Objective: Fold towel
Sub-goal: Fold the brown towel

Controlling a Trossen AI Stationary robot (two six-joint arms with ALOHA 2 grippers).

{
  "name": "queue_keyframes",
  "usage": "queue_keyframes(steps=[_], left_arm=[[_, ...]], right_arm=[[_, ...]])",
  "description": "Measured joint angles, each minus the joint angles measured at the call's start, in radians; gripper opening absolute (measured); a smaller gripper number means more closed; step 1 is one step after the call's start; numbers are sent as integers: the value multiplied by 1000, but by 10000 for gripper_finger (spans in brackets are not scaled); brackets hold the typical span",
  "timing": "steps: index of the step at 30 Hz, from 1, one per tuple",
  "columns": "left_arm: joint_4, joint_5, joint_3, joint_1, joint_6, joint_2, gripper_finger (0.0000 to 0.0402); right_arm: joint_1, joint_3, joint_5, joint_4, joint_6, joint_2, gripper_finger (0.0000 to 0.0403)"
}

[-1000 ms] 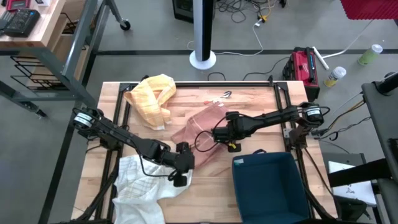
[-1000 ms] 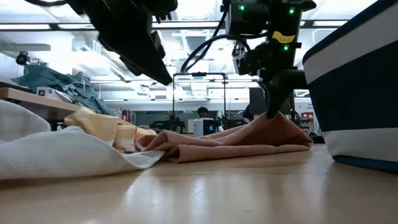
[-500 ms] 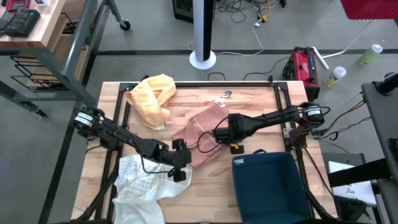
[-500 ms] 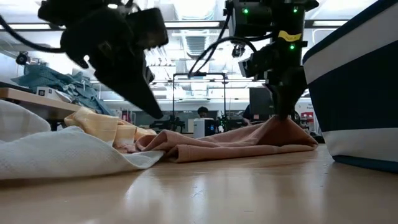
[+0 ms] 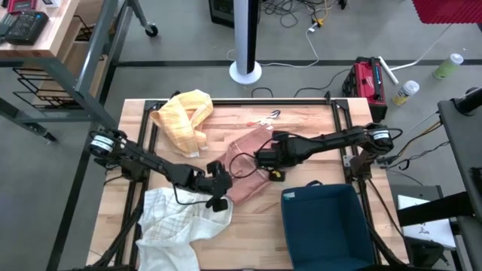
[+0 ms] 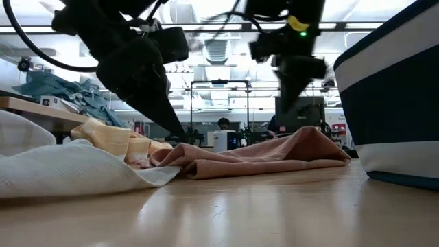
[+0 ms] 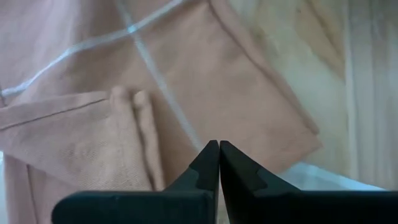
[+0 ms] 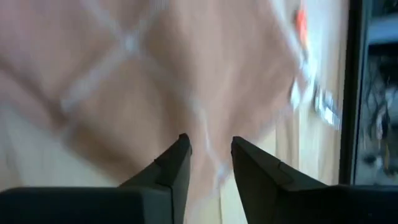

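Observation:
The pink towel (image 5: 242,164) lies rumpled on the table's middle, with one flap folded over (image 7: 74,143) and a hump at its right end (image 6: 312,137). My left gripper (image 5: 224,185) comes from the table's left and is shut. Its tips (image 7: 219,144) stand low over the towel's near left part, close to a corner (image 7: 305,140). My right gripper (image 5: 254,161) hangs open above the towel's right part (image 8: 210,146), well clear of the hump in the low view (image 6: 291,82), with nothing between its fingers. My left gripper points slanting down from the table's left, its shut fingertips (image 6: 180,136) at the pink towel's left end. Nothing shows between them. Whether they touch the cloth I cannot tell.
A yellow towel (image 5: 184,120) lies bunched at the far left. A white towel (image 5: 173,222) lies at the near left, close under my left arm. A dark blue bin (image 5: 327,226) stands at the near right, just beside the pink towel's right end.
My right gripper has opened, let go of the pink towel's right end and risen clear of it. That end stays as a low hump on the table. My left gripper has come down toward the pink towel's left end.

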Motion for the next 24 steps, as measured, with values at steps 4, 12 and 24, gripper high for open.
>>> queue_keyframes(steps=[4, 12, 24], left_arm=[[10, 46, -12, 23, -14, 0, 9], [27, 106, -28, 61, -40, 22, 8], [-392, -247, 75, 98, -309, 33, 0]], right_arm=[[-20, -23, 3, 136, -76, 13, 85], [-81, -80, -69, 200, -83, 88, 34], [-78, -120, -235, 292, -80, 195, 1]])
